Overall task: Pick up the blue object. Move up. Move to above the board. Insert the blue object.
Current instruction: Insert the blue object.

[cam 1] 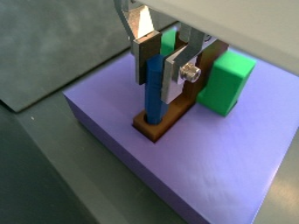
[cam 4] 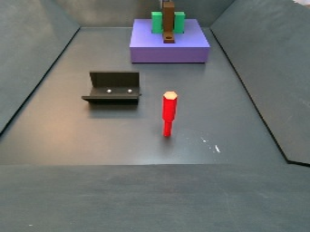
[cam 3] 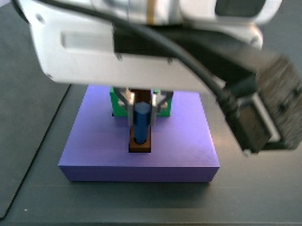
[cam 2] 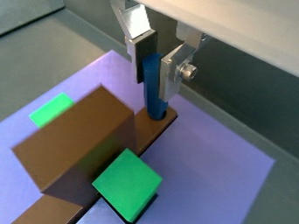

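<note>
The blue object [cam 1: 153,105] stands upright with its lower end in the hole at the end of the board [cam 1: 160,131], which lies on the purple slab [cam 1: 222,166]. My gripper [cam 1: 160,87] is straight above the hole, its fingers closed on the peg's upper half. Both wrist views show this: the blue object [cam 2: 155,101], the gripper [cam 2: 156,85] and the board [cam 2: 146,133]. In a side view the blue object [cam 3: 140,122] rises from the board [cam 3: 140,145], and the fingers show around the peg. The board [cam 4: 169,29] is small and far in a side view.
A green block [cam 1: 225,81] stands on the slab beside the board and shows in a wrist view [cam 2: 126,182]. A red peg [cam 4: 169,111] stands upright on the grey floor. The fixture [cam 4: 112,87] stands to its left. The purple slab [cam 4: 169,50] sits at the far end.
</note>
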Controlling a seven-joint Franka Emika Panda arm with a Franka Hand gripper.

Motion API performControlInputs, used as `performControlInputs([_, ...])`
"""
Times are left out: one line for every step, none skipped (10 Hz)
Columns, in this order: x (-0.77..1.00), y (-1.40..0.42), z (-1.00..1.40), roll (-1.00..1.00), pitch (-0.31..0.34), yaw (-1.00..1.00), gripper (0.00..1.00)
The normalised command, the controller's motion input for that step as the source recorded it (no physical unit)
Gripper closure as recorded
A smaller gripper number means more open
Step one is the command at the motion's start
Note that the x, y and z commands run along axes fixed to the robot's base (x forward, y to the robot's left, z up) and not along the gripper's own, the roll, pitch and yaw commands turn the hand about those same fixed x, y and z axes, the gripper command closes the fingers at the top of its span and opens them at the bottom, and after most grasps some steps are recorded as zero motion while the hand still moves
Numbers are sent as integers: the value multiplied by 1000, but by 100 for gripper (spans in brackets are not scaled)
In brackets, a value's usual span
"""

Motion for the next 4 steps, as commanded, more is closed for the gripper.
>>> performControlInputs([211, 0, -797, 119, -14, 0, 100])
performControlInputs([123, 0, -871, 91, -9, -3, 100])
performControlInputs([43, 0, 0, 0, 23, 0, 100])
performControlInputs([0, 0, 0, 0, 0, 0, 100])
